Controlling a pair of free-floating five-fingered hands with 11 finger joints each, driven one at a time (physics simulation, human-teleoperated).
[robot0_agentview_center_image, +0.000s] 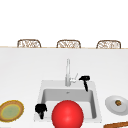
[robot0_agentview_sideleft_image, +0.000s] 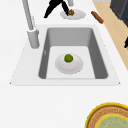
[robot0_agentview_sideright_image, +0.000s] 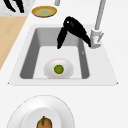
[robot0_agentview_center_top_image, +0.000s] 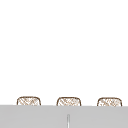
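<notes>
My right hand (robot0_agentview_center_image: 85, 81) hangs over the back right of the sink (robot0_agentview_center_image: 41, 97), just right of the faucet (robot0_agentview_center_image: 67, 72). Its fingers are straight, point down and hold nothing. The right side view shows that right hand (robot0_agentview_sideright_image: 72, 28) above the basin beside the faucet (robot0_agentview_sideright_image: 98, 22). My left hand (robot0_agentview_center_image: 40, 109) floats at the sink's front left corner, fingers loosely down, empty. In the basin lies a white plate (robot0_agentview_sideleft_image: 75, 67) with a small green round fruit (robot0_agentview_sideleft_image: 68, 58) on it. A big red ball (robot0_agentview_center_image: 67, 115) covers the basin's front in the front view.
A yellow-rimmed plate (robot0_agentview_center_image: 11, 110) sits on the counter left of the sink. To the right lies a white plate (robot0_agentview_center_image: 110, 103) carrying a brown item (robot0_agentview_center_image: 118, 102). A brown stick-shaped thing (robot0_agentview_center_image: 117, 124) lies in front of that. Wicker chairs (robot0_agentview_center_image: 28, 43) line the far edge.
</notes>
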